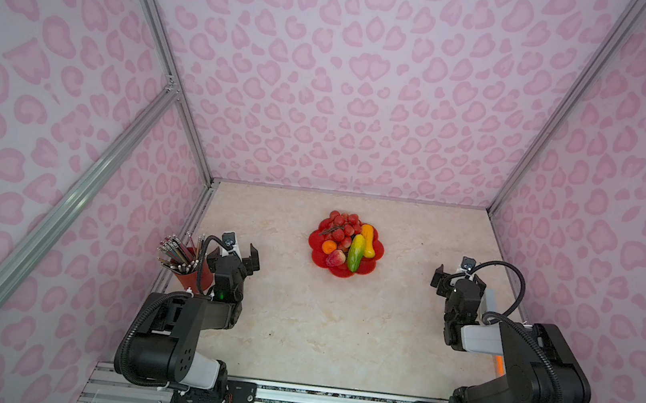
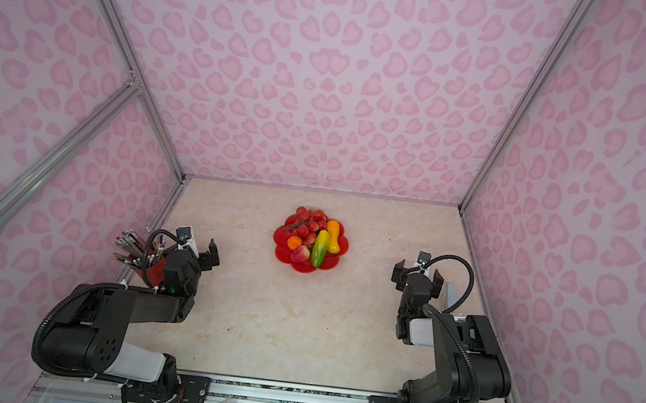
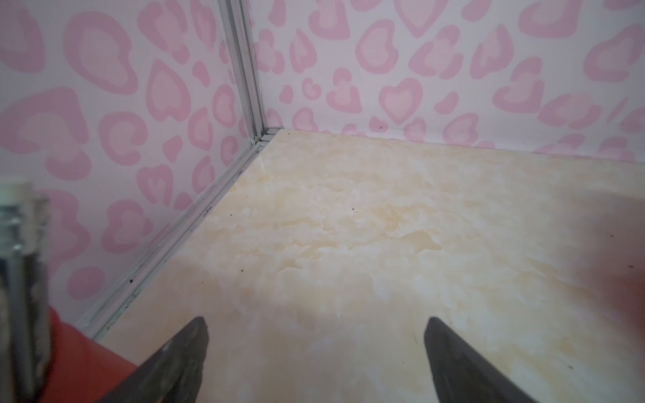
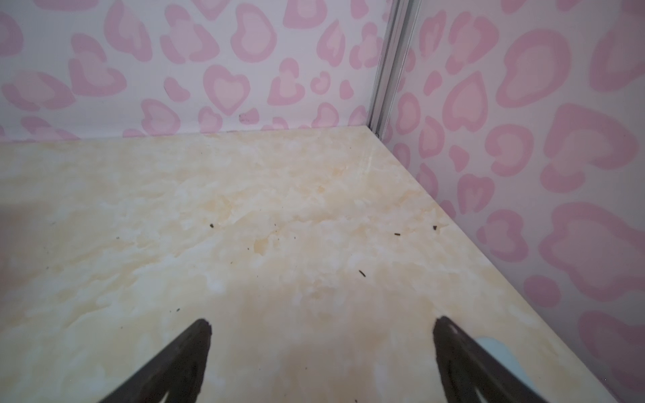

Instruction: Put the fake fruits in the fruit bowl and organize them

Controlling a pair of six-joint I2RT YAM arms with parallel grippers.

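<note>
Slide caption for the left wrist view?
Open, empty left gripper above the marble table, red pencil cup beside it, facing a pink-walled corner.

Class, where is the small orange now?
In both top views the small orange sits left in the fruit bowl, between grape bunch and strawberry.

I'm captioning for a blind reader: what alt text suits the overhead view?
A red scalloped bowl holding grapes, an orange, a strawberry, a green fruit and a yellow fruit sits toward the back of a marble-look table. The left gripper and right gripper hang open and empty on either side, the left beside a red pencil cup.
</note>
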